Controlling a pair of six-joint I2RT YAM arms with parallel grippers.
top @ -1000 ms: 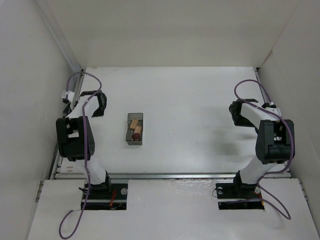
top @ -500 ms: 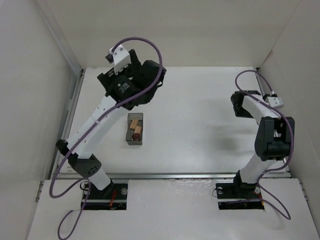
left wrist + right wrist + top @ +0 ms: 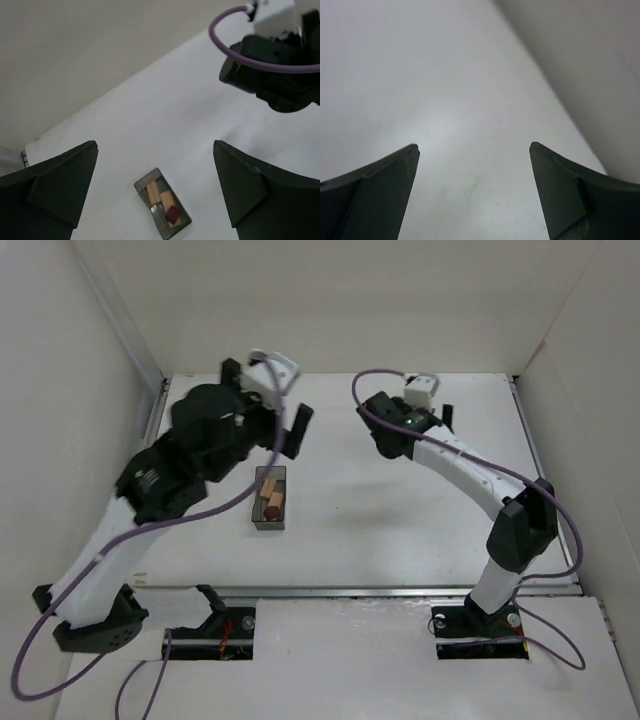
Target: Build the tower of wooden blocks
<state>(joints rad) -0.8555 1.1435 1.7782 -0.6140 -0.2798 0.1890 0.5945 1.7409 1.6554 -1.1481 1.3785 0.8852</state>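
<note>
So here's where we're at: the wood blocks are all lying loose inside the dark bin. There are two light tan ones and a reddish-brown one, and the reddish-brown one rests on top of a tan one. The reddish-brown one sits at the end of the bin nearest the arm bases, with the other tan one just behind it. The bin itself rests on the white worktop.

Our left hand hangs high above the bin and a little behind it. It's fully released and gripping nothing. In its wrist view we look down between the two dark fingers and see the bin with all three pieces in it.

Our right hand is well off to the right of the bin and further back. It's released too, spread wide, and its own view shows just worktop and wall between the fingers. Neither hand touches the bin or the blocks.
</note>
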